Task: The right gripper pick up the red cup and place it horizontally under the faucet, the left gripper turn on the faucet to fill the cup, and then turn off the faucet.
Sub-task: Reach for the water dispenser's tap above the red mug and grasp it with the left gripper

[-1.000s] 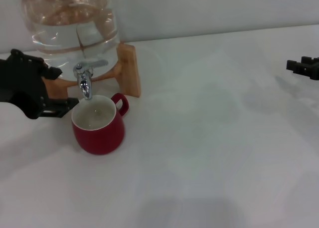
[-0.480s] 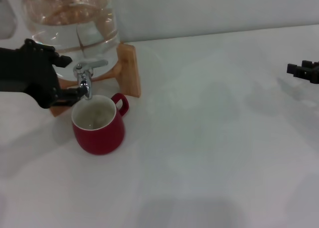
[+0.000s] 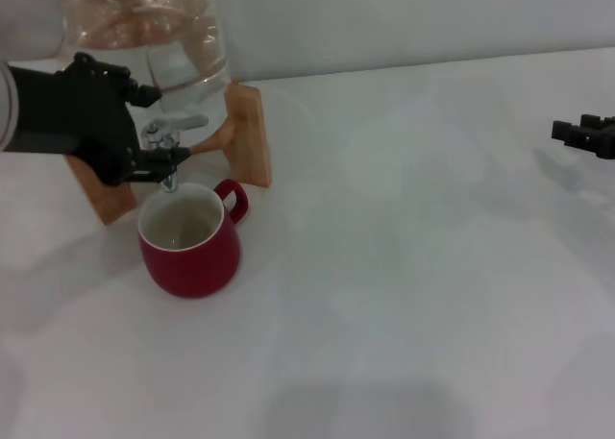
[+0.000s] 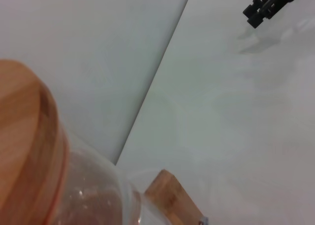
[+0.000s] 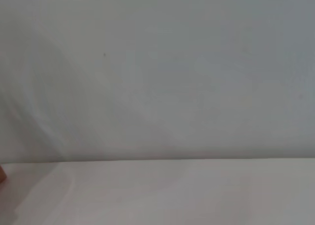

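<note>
Already the squat dark red cup with its white inside stands upright beneath the small chrome faucet, so 1 step looks done. Black left gripper sits at the lever with fingers spread around it, gripping nothing visibly; right gripper is parked well apart, grip unclear. Filling and closing remain.

red cup: dark red, white inside | faucet: chrome | wooden stand: tan

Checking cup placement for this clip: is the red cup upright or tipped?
Upright. The red cup stands on its base on the table, white inside facing up, directly under the tap.
</note>
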